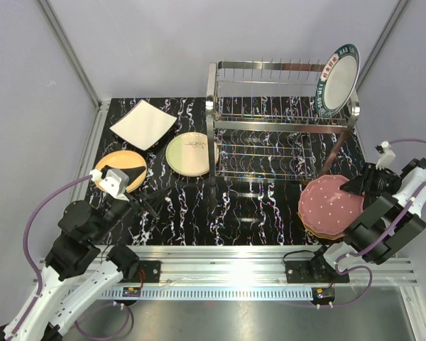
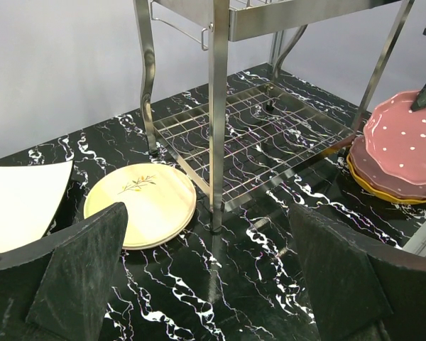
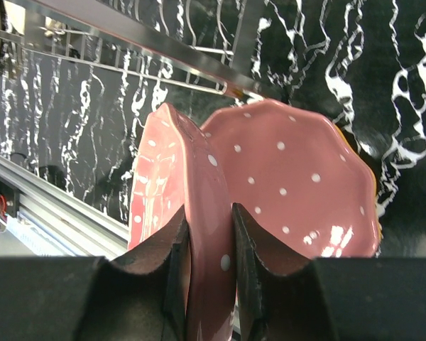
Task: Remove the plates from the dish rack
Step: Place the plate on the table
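Right gripper (image 3: 209,213) is clamped on the rim of a pink polka-dotted plate (image 3: 192,177), which it holds tilted on edge just above a second pink dotted plate (image 3: 291,177) lying at the right of the top view. The left gripper (image 2: 213,277) hangs spread wide over the black marbled table (image 2: 255,241), holding nothing. One white plate with a dark patterned rim (image 1: 339,79) stands upright in the upper tier of the dish rack (image 1: 270,121), at upper right. A white square plate (image 1: 143,124), a twig-motif plate (image 1: 192,153) and a yellow-orange plate (image 1: 124,174) lie at the left.
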`<state>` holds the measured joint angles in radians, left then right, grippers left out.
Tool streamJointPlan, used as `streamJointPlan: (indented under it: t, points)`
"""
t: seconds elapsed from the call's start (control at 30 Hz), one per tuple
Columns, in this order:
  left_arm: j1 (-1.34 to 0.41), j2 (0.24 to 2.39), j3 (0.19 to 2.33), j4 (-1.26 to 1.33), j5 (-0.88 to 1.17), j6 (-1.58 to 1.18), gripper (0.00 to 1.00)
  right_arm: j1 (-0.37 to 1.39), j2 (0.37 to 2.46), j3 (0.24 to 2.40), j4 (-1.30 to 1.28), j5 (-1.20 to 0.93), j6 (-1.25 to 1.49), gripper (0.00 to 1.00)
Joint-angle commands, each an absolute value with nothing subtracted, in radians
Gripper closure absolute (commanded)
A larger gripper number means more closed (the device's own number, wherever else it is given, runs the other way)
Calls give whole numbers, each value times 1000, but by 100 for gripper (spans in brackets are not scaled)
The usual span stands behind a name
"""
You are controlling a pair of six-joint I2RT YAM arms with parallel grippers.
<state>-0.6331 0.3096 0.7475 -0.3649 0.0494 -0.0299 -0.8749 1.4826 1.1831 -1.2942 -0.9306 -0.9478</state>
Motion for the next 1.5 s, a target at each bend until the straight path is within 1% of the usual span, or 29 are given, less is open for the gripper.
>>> streamJointPlan:
  t: [0.0,0.23,0.83,1.17,1.33,1.43,1.47]
  points:
    - [-630,299,739,-324,58,-14,1,-887,1463,1187,-1410,-940,-928,100]
    - [-630,299,739,-319,63,-12,1,-887,1476,1160,-1333,-911,-888,100]
    - [-629,311,739,-311,69,-17,1,-887,1531,1146,-1252,-882,-862,100]
    - [-630,316,739,-308,71,-18,1,-887,1568,1146,-1206,-881,-836,98]
    - [-630,322,742,-304,72,-18,1,-887,1589,1143,-1200,-881,-844,92]
    - [-630,325,744,-301,74,-20,1,-887,1615,1143,-1201,-881,-851,85]
    - [-630,327,744,-304,74,-20,1,-887,1621,1141,-1200,-879,-854,80]
